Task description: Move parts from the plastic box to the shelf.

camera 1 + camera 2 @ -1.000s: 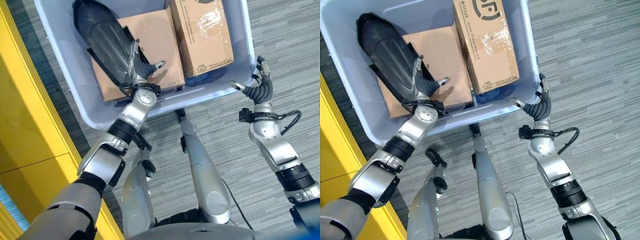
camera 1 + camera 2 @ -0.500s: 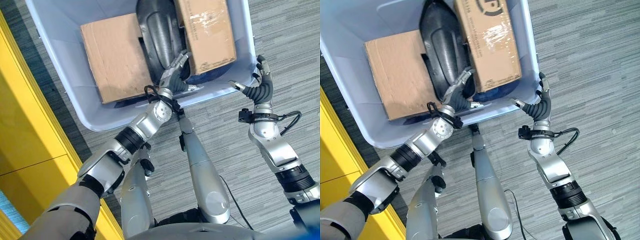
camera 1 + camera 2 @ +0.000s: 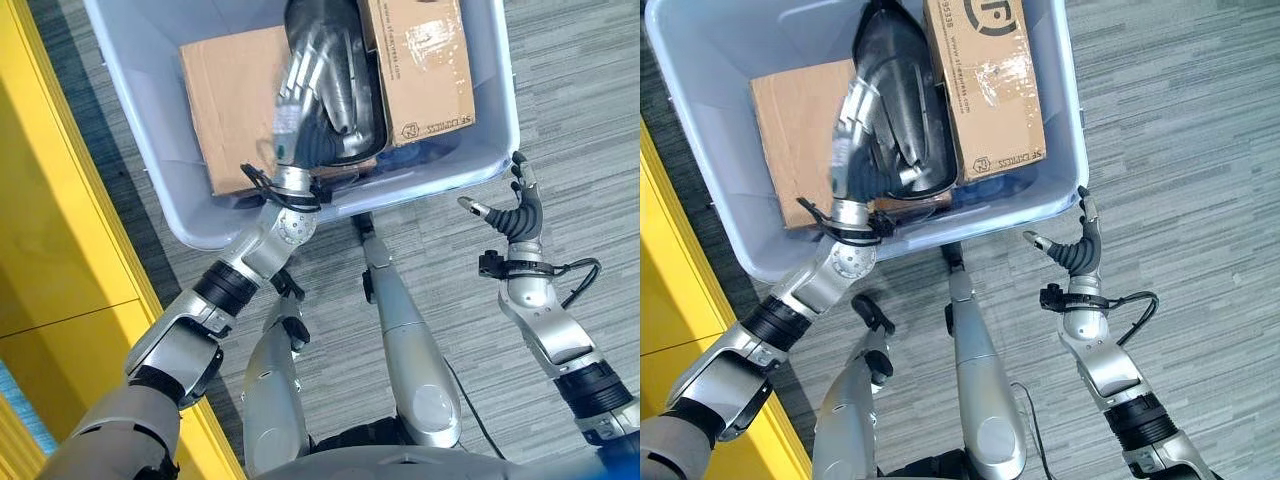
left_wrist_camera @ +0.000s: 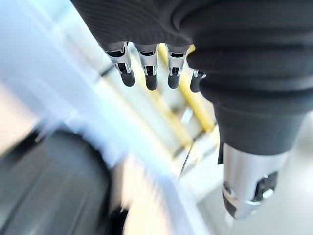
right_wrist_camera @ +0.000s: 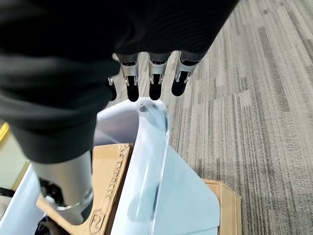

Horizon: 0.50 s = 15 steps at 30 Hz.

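Holding the parts: plastic box (image 3: 150,150), pale blue, on grey carpet beside a yellow shelf (image 3: 50,200). Contents, largest first:
- Flat cardboard box (image 3: 225,110), lying toward the shelf side of the tub.
- Taped cardboard carton (image 3: 418,60), long axis running from the near rim toward the far wall.
- Black moulded part (image 3: 335,70), elongated, lying between the two boxes, long axis near rim to far wall.

Left hand (image 3: 300,95): fingers extended straight, spread over the black part; contact cannot be judged. Right hand (image 3: 512,205): relaxed, fingers apart, holding nothing, outside the tub just beside its near corner.
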### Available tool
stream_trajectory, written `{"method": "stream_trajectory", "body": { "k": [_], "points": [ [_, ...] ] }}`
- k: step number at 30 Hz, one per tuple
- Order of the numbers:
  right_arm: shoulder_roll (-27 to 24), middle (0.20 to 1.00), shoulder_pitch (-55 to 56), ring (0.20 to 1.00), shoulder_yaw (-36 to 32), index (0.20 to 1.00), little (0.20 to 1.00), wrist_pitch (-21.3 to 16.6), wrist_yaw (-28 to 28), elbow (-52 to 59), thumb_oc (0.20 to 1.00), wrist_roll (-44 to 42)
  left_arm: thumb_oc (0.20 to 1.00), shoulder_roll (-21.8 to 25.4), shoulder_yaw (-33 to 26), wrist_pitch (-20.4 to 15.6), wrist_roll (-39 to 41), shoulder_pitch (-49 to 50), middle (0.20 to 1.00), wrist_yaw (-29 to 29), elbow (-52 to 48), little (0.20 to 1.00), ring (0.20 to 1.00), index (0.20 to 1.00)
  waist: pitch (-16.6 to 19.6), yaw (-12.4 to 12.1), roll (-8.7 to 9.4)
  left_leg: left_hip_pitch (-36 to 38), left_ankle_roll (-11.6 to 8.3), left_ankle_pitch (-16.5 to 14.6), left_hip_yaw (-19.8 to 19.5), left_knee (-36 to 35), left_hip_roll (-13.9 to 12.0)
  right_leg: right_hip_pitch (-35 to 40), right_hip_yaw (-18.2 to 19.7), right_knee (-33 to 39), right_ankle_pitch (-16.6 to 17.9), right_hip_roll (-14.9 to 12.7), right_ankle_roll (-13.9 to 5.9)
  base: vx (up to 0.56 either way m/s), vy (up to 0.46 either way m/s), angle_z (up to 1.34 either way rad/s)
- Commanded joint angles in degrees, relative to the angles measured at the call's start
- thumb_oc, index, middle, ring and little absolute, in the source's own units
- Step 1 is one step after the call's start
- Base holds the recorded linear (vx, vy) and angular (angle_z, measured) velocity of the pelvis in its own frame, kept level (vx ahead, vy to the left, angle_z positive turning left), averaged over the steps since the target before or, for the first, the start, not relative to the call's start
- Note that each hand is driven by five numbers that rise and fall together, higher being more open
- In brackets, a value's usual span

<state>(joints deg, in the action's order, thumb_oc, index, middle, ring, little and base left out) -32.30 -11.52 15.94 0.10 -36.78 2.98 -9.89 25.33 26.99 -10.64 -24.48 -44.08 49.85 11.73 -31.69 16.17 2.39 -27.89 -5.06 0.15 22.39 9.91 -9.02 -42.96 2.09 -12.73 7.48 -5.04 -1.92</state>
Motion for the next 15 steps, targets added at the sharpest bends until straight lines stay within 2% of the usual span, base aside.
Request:
{"method": "stream_trajectory", "body": {
  "k": [1,3,4,5,6,7,8,9,10,12,15],
  "points": [
    [0.9,1.000,1.8,1.000,-2.3,1.000,1.000,-3.2,-2.0,2.9,1.000,1.4,1.000,0.9,-3.4,-7.3,-4.1,1.1,1.000,5.9,-4.5,1.000,1.000,1.000,1.9,-0.5,1.05,-6.1,-1.16,-2.1,-6.0,5.5,-0.9,2.3,-3.8,-7.3,-10.8,0.2,-2.58,0.03,-0.055,0.16],
    [1.1,1.000,2.0,1.000,-2.7,1.000,1.000,-3.9,-3.0,3.9,1.000,2.0,1.000,1.2,-5.7,-8.2,-1.9,1.5,1.000,6.9,-8.0,1.000,1.000,1.000,1.9,-1.0,0.95,-6.4,-1.02,-2.3,-6.7,5.8,-0.8,2.3,-4.0,-7.6,-11.2,0.2,-2.64,0.01,-0.067,0.15],
    [1.2,1.000,1.3,1.000,-3.1,1.000,1.000,-3.2,-3.2,4.8,1.000,2.0,1.000,0.8,-7.1,-7.4,1.7,1.5,1.000,5.7,-9.4,1.000,1.000,1.000,1.9,-1.4,0.99,-8.0,-0.54,-0.9,-6.4,5.7,-0.7,0.9,-4.3,-7.4,-9.9,0.3,-2.33,-0.02,-0.073,0.08],
    [1.5,1.000,0.8,1.000,-2.9,1.000,1.000,-2.3,-3.6,5.2,1.000,1.9,1.000,0.2,-7.3,-5.6,3.8,1.8,1.000,4.1,-9.2,1.000,1.000,1.000,1.9,-1.6,1.03,-8.1,-0.51,-0.8,-6.6,5.8,-0.7,1.1,-4.4,-7.3,-9.9,0.4,-2.39,0.04,-0.048,0.10],
    [1.8,1.000,0.6,1.000,-2.6,1.000,1.000,-1.3,-3.9,5.4,1.000,1.8,1.000,-0.8,-6.9,-2.4,8.9,2.3,1.000,-0.5,-8.2,1.000,1.000,1.000,1.9,-1.7,1.07,-7.0,-0.92,-2.0,-7.4,6.0,-0.7,2.3,-4.4,-7.6,-11.1,0.4,-2.83,0.10,-0.014,0.11],
    [2.1,1.000,0.0,1.000,-2.5,1.000,1.000,-0.6,-4.0,5.2,1.000,1.8,1.000,-2.1,-5.7,4.6,17.9,2.7,1.000,-6.5,-5.7,1.000,1.000,1.000,1.9,-1.7,1.17,-7.0,-0.98,-2.0,-7.4,6.3,-0.8,2.4,-4.6,-7.9,-11.2,0.4,-2.93,0.10,-0.011,0.07],
    [2.4,1.000,-0.2,1.000,-2.7,1.000,1.000,-0.3,-3.9,5.2,1.000,1.9,1.000,-3.8,-4.6,8.1,27.5,3.6,1.000,-9.1,-3.1,1.000,1.000,1.000,1.9,-1.7,1.23,-7.1,-0.98,-1.9,-7.2,6.4,-0.9,2.3,-4.9,-8.0,-11.2,0.4,-2.91,0.04,-0.030,0.03],
    [2.7,1.000,-0.5,1.000,-3.1,1.000,1.000,0.1,-3.4,5.1,1.000,1.8,1.000,-5.9,-3.8,9.4,36.1,5.2,1.000,-11.0,0.3,1.000,1.000,1.000,1.9,-1.6,1.35,-7.1,-0.90,-1.9,-6.8,6.6,-1.1,2.2,-5.2,-8.2,-11.2,0.3,-2.98,0.00,0.000,0.00],
    [2.7,1.000,-0.7,1.000,-3.4,1.000,1.000,0.5,-2.8,5.4,1.000,2.0,1.000,-8.0,-4.0,9.4,39.1,6.5,1.000,-13.2,2.9,1.000,1.000,1.000,1.9,-1.5,1.48,-7.1,-0.83,-2.1,-6.5,7.2,-1.4,2.1,-5.4,-8.7,-11.5,0.2,-2.94,0.04,-0.006,0.00],
    [1.8,1.000,-1.8,1.000,-3.7,1.000,1.000,2.3,-1.5,5.8,1.000,1.5,1.000,-10.6,-4.2,12.3,43.3,7.3,1.000,-10.9,9.0,1.000,1.000,1.000,1.9,-1.0,1.95,-8.1,-0.71,-2.8,-6.0,9.7,-2.0,1.1,-5.6,-11.1,-12.5,0.1,-2.50,0.05,0.036,-0.04],
    [1.1,1.000,-3.4,1.000,-3.9,1.000,1.000,1.0,-0.5,4.9,1.000,-0.9,1.000,-13.0,-4.7,15.5,51.3,5.9,1.000,-10.4,15.1,1.000,1.000,1.000,1.9,-0.2,2.51,-8.8,-0.72,-2.9,-5.7,10.9,-2.4,0.3,-5.4,-12.3,-12.8,0.2,-2.26,0.04,0.031,-0.07]
  ]
}}
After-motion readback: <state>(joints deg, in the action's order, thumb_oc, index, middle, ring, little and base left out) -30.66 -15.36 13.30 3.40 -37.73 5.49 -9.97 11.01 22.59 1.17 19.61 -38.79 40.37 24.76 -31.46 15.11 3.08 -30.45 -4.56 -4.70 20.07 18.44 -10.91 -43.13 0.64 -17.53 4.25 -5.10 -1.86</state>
